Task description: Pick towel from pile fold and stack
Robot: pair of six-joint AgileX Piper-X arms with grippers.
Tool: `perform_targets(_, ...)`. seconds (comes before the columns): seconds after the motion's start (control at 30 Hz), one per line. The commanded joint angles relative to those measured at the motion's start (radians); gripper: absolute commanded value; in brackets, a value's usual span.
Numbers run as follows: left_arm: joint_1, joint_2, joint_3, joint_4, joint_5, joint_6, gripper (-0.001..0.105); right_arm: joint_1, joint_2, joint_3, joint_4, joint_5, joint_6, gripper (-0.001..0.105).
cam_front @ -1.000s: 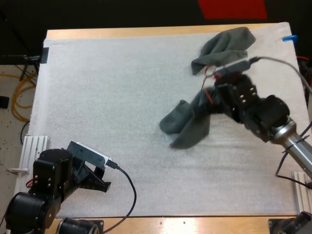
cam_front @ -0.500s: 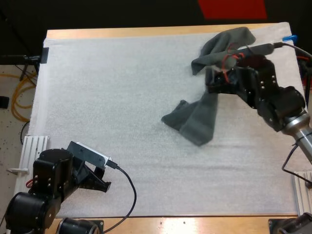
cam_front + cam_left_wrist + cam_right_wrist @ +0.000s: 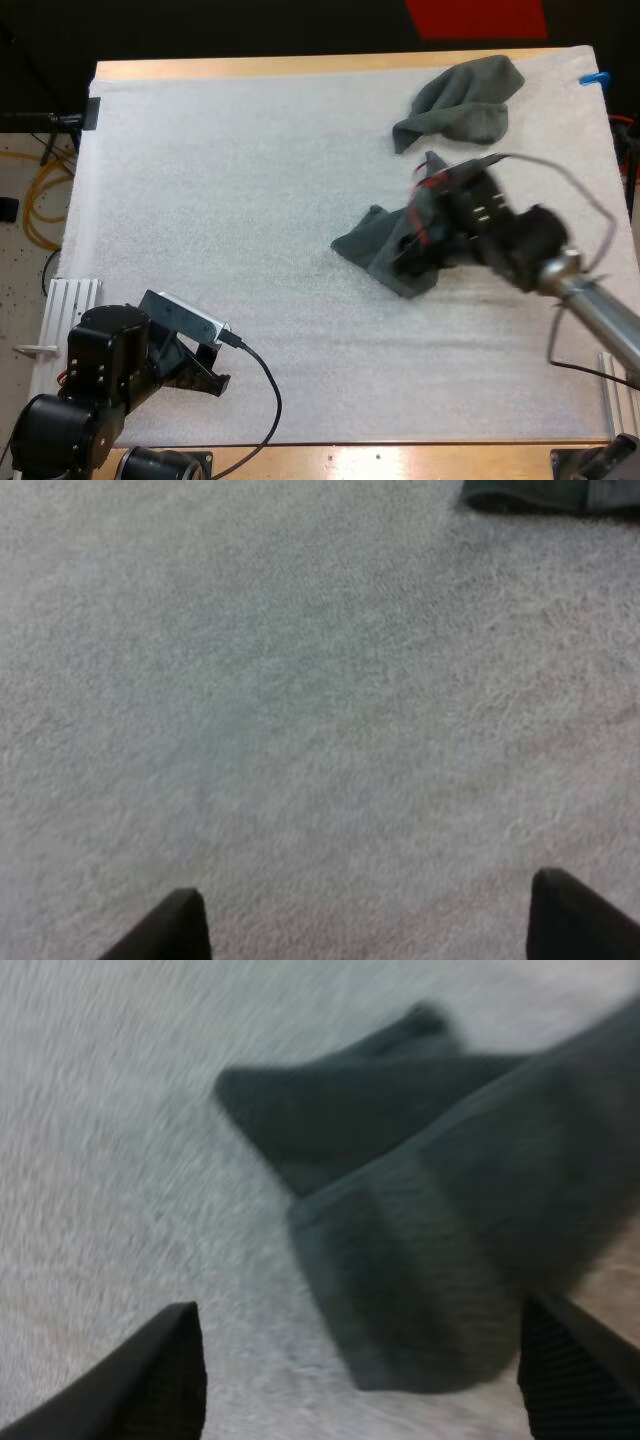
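Right jaws: spread wide, pinching nothing, well above the flattened dark grey-green cloth towel (image 3: 430,1220).
Left jaws: spread, empty, high over the bare white foam mat (image 3: 300,730) at its near left corner.
Flattened towel: on the mat, right of centre.
Crumpled dark grey-green cloth towel (image 3: 460,100): far right corner, apart from the other.

— What's it all sitting on?
— A wooden table (image 3: 300,67), nearly covered by a white mat (image 3: 240,200). Bare wood shows along the far and near edges.
— And past it?
— Dark space (image 3: 250,25) beyond the far side, with a red strip (image 3: 478,18). On the left, pale speckled floor (image 3: 25,270) with yellow cables (image 3: 45,200) looped on it.
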Motion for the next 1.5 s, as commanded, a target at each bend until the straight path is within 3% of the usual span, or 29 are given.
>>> perform_targets(0.0, -0.003, -0.001, 0.000, -0.004, 0.028, -0.009, 0.062, 0.022, 0.034, 0.007, -0.041, -0.023, -0.010, 0.063)
perform_targets(0.2, -0.003, -0.001, 0.000, -0.002, 0.143, -0.009, 0.062, 0.080, 0.199, 0.006, -0.135, -0.024, -0.033, 0.063)
perform_targets(0.4, -0.003, -0.001, 0.000, 0.000, 0.145, -0.009, 0.062, 0.081, 0.315, 0.005, -0.128, 0.061, -0.033, 0.063)
perform_targets(0.67, -0.003, -0.001, 0.000, 0.000, 0.145, -0.009, 0.062, 0.081, 0.411, 0.005, -0.146, 0.082, -0.033, 0.062)
perform_targets(0.77, -0.003, -0.001, 0.000, 0.001, 0.145, -0.009, 0.062, 0.081, 0.427, 0.005, -0.146, 0.116, -0.024, 0.049)
perform_targets(0.93, -0.003, -0.001, 0.000, 0.003, 0.145, -0.009, 0.062, 0.081, 0.427, 0.001, -0.146, 0.116, -0.021, 0.010)
perform_targets(1.0, -0.003, -0.001, 0.000, 0.003, 0.145, -0.009, 0.062, 0.081, 0.427, -0.001, -0.146, 0.116, -0.021, 0.001)
perform_targets(1.3, -0.003, -0.001, 0.000, 0.003, 0.145, -0.009, 0.062, 0.081, 0.355, -0.026, -0.146, 0.118, -0.024, 0.000)
perform_targets(1.47, -0.003, -0.001, 0.000, 0.003, 0.145, -0.009, 0.062, 0.081, 0.211, -0.051, -0.130, 0.207, -0.024, 0.000)
